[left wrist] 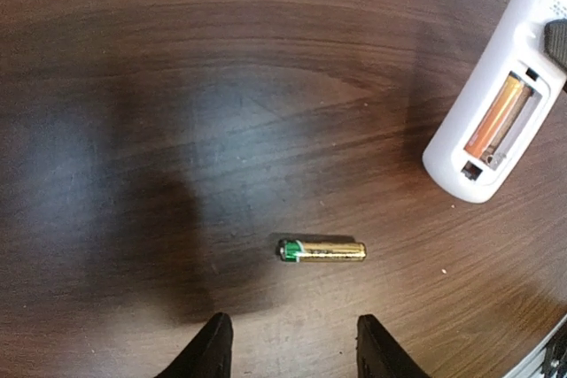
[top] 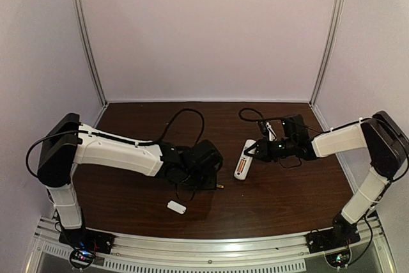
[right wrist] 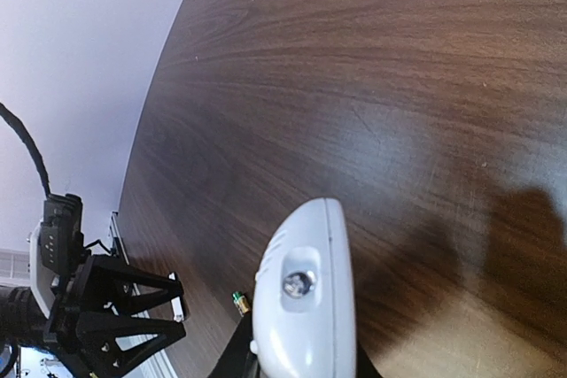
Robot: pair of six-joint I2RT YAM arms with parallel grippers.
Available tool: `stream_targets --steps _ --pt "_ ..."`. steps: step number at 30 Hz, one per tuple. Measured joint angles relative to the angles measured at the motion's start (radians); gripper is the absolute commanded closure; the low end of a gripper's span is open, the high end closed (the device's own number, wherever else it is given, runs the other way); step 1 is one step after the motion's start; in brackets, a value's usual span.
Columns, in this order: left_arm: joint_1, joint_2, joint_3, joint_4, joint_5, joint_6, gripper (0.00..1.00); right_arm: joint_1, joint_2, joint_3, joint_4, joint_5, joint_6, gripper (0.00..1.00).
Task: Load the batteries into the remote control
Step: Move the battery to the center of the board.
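Observation:
The white remote control (top: 243, 160) lies back-up on the dark table, and my right gripper (top: 252, 152) is shut on its far end. The right wrist view shows the remote's rounded end (right wrist: 306, 298) clamped between the dark fingers of that gripper (right wrist: 301, 362). Its battery bay is uncovered, with an orange battery (left wrist: 494, 115) lying in one slot of the remote (left wrist: 461, 152). A golden battery (left wrist: 322, 250) with a green end lies loose on the wood, just ahead of my open left gripper (left wrist: 294, 350), which holds nothing. From above the battery (top: 220, 187) sits beside my left gripper (top: 211, 172).
A small white cover piece (top: 176, 206) lies near the table's front edge, left of the middle. Black cables (top: 182, 119) loop over the wood behind both wrists. A metal rail (top: 204, 250) runs along the near edge, and pale walls close in the sides and back.

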Motion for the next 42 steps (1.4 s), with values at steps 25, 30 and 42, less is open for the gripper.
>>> stream_targets --steps 25,30,42 --pt "0.000 0.077 0.005 0.069 0.037 -0.185 0.62 0.113 0.201 0.019 0.296 0.005 0.135 1.00" --pt "0.000 0.079 -0.013 0.082 0.043 -0.205 0.63 0.129 0.171 -0.048 0.344 -0.003 0.168 1.00" --pt "0.022 0.079 -0.047 0.095 0.065 -0.230 0.69 0.203 0.137 -0.119 0.395 -0.005 0.231 1.00"
